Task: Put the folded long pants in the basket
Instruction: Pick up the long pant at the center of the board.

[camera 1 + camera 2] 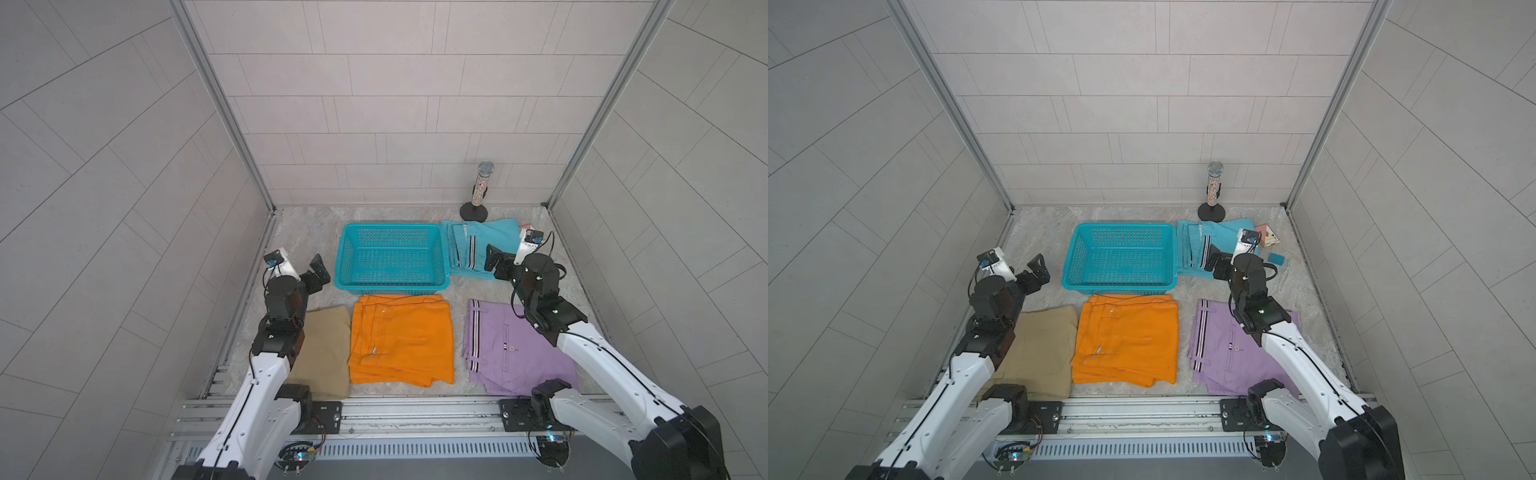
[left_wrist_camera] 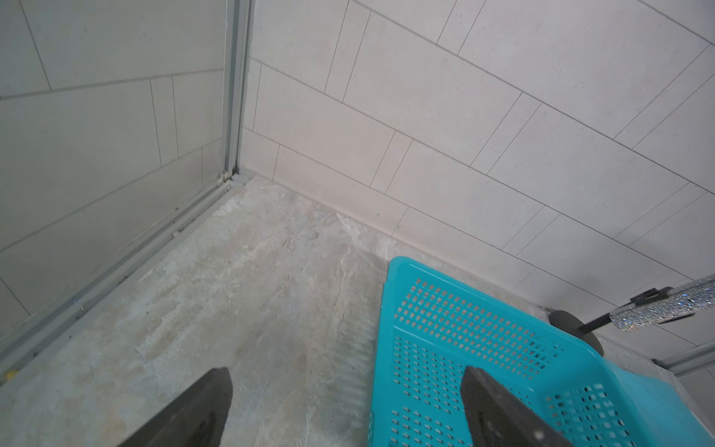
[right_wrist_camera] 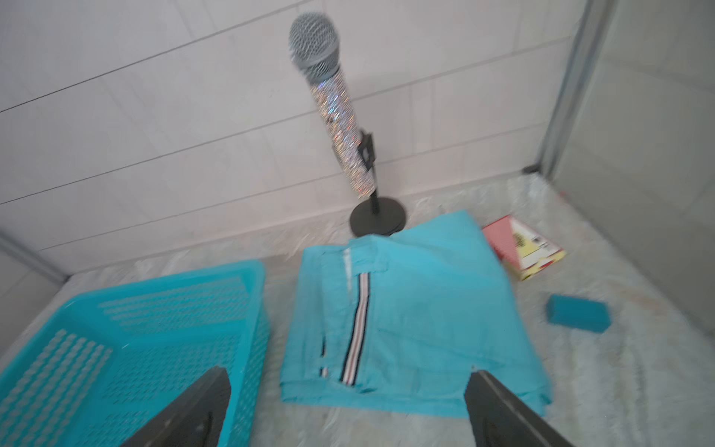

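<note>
Wrist views show left fingers [image 2: 193, 412] and right fingers [image 3: 193, 412] spread wide — holding nothing.

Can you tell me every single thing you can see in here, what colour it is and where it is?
basket: one, turquoise, back middle, nothing inside.
orange pants: one folded pair, orange, in front of the basket.
tan pants: one folded pair, tan, left of the orange pants.
lilac pants: one folded pair, lilac with striped bands, front right.
turquoise pants: one folded pair, turquoise with striped bands, right of the basket.
microphone: one, sparkly silver on a black stand, by the back wall.
small box: one, pink and yellow, back right.
small block: one, teal, near the small box.
left claw: one, black, open, left of the basket.
right claw: one, black, open, by the turquoise pants.
</note>
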Robot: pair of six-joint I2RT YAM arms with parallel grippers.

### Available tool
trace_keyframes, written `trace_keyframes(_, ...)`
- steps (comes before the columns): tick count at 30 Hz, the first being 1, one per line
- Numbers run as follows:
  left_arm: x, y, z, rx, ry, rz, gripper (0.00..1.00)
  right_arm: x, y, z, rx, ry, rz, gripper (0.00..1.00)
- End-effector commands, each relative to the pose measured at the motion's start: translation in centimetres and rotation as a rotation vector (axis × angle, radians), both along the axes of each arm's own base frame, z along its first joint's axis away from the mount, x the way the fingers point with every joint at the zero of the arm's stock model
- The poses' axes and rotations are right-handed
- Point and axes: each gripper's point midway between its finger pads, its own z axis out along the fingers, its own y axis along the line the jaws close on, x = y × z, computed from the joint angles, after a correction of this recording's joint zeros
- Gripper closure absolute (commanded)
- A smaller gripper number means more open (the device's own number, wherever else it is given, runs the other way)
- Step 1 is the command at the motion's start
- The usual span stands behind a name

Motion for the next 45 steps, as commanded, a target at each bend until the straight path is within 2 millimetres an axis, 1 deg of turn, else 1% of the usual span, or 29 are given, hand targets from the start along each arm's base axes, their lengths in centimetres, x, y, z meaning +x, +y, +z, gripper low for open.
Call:
trace_keyframes(1, -2.3, -2.7, -2.9, -0.164, 0.277, -0.097, 0.0, -4.7, 5.7, -7.5, 0.227, 0.374, 0.222, 0.0)
trace_keyframes(2, -2.7, -3.5, -2.7, -0.201, 0.296, -0.129, 0.0, -5.9, 7.1, -9.3, 0.245, 0.437, 0.278, 0.0)
trace_keyframes(3, -3.0, -4.2, -2.5, -0.228, 0.3, -0.163, 0.0, -6.6, 8.2, -9.9, 0.258, 0.474, 0.319, 0.0)
trace_keyframes(5, -3.6, -7.2, -2.1, -0.302, 0.316, -0.331, 0.0, -8.5, 9.8, -11.8, 0.281, 0.567, 0.389, 0.0)
trace_keyframes(6, -3.9, -8.4, -2.3, -0.335, 0.346, -0.394, 0.0, -9.3, 10.4, -12.4, 0.289, 0.597, 0.418, 0.0)
trace_keyframes(7, -4.3, -9.3, -3.3, -0.385, 0.4, -0.431, 0.0, -10.1, 10.7, -13.4, 0.287, 0.627, 0.435, 0.0)
trace_keyframes(9, -4.9, -10.4, -5.6, -0.487, 0.497, -0.445, 0.0, -11.0, 10.3, -14.8, 0.258, 0.665, 0.434, 0.0)
trace_keyframes(11, -5.8, -10.7, -8.3, -0.546, 0.594, -0.421, 0.0, -11.6, 9.7, -15.9, 0.229, 0.687, 0.424, 0.0)
trace_keyframes(13, -6.7, -9.8, -10.7, -0.515, 0.655, -0.357, 0.0, -11.7, 10.4, -16.2, 0.257, 0.694, 0.455, 0.0)
trace_keyframes(14, -7.1, -9.4, -11.3, -0.487, 0.669, -0.33, 0.0, -11.8, 11.1, -16.1, 0.285, 0.704, 0.484, 0.0)
trace_keyframes(15, -7.2, -9.4, -11.3, -0.477, 0.657, -0.329, 0.0, -11.8, 11.8, -16.1, 0.304, 0.712, 0.51, 0.0)
trace_keyframes(16, -7.1, -9.8, -10.7, -0.463, 0.625, -0.349, 0.0, -11.9, 12.5, -16.1, 0.31, 0.726, 0.532, 0.0)
trace_keyframes(17, -7.1, -9.6, -10.4, -0.44, 0.612, -0.337, 0.0, -12.1, 12.9, -16.2, 0.302, 0.743, 0.548, 0.0)
trace_keyframes(19, -7.6, -9.1, -10.6, -0.402, 0.643, -0.311, 0.0, -12.4, 13.7, -16.8, 0.276, 0.767, 0.568, 0.0)
trace_keyframes(20, -7.9, -9.3, -11.0, -0.402, 0.68, -0.321, 0.0, -12.5, 14.2, -17.1, 0.272, 0.777, 0.58, 0.0)
trace_keyframes(21, -8.1, -10.0, -11.3, -0.42, 0.712, -0.351, 0.01, -12.5, 14.7, -17.4, 0.272, 0.786, 0.588, 0.01)
trace_keyframes(22, -8.2, -10.9, -11.4, -0.434, 0.735, -0.388, 0.07, -12.6, 15.1, -17.8, 0.27, 0.8, 0.595, 0.03)
trace_keyframes(23, -8.3, -11.6, -11.6, -0.427, 0.758, -0.413, 0.1, -12.6, 15.5, -18.1, 0.265, 0.81, 0.605, 0.04)
trace_keyframes(25, -8.6, -12.7, -11.6, -0.384, 0.768, -0.437, 0.11, -12.4, 15.9, -18.9, 0.25, 0.831, 0.606, 0.08)
trace_keyframes(27, -8.7, -13.6, -11.0, -0.371, 0.756, -0.455, 0.1, -12.3, 16.4, -19.7, 0.249, 0.86, 0.614, 0.18)
trace_keyframes(29, -8.7, -14.5, -10.3, -0.402, 0.737, -0.47, 0.09, -12.3, 16.8, -20.2, 0.25, 0.888, 0.627, 0.42)
trace_keyframes(31, -8.9, -15.2, -9.8, -0.418, 0.724, -0.49, 0.09, -12.2, 16.7, -20.4, 0.236, 0.898, 0.62, 0.69)
trace_keyframes(33, -9.3, -15.6, -9.8, -0.42, 0.724, -0.499, 0.09, -12.0, 16.0, -20.2, 0.214, 0.892, 0.598, 0.89)
trace_keyframes(34, -9.5, -15.8, -9.9, -0.42, 0.726, -0.502, 0.09, -11.9, 15.3, -20.0, 0.198, 0.889, 0.579, 0.97)
trace_keyframes(35, -9.7, -15.9, -10.2, -0.415, 0.731, -0.502, 0.09, -11.7, 14.5, -20.0, 0.181, 0.886, 0.555, 1.0)
trace_keyframes(38, -10.3, -16.3, -11.4, -0.416, 0.745, -0.506, 0.09, -11.5, 12.2, -19.8, 0.156, 0.887, 0.501, 1.0)
trace_keyframes(39, -10.4, -16.4, -11.8, -0.421, 0.746, -0.505, 0.09, -11.5, 11.7, -19.9, 0.159, 0.891, 0.495, 1.0)
trace_keyframes(43, -10.8, -16.6, -13.8, -0.421, 0.766, -0.5, 0.09, -11.9, 10.7, -20.6, 0.16, 0.922, 0.488, 1.0)
trace_keyframes(45, -10.9, -16.8, -14.7, -0.413, 0.779, -0.508, 0.08, -12.0, 10.7, -20.9, 0.166, 0.93, 0.493, 1.0)
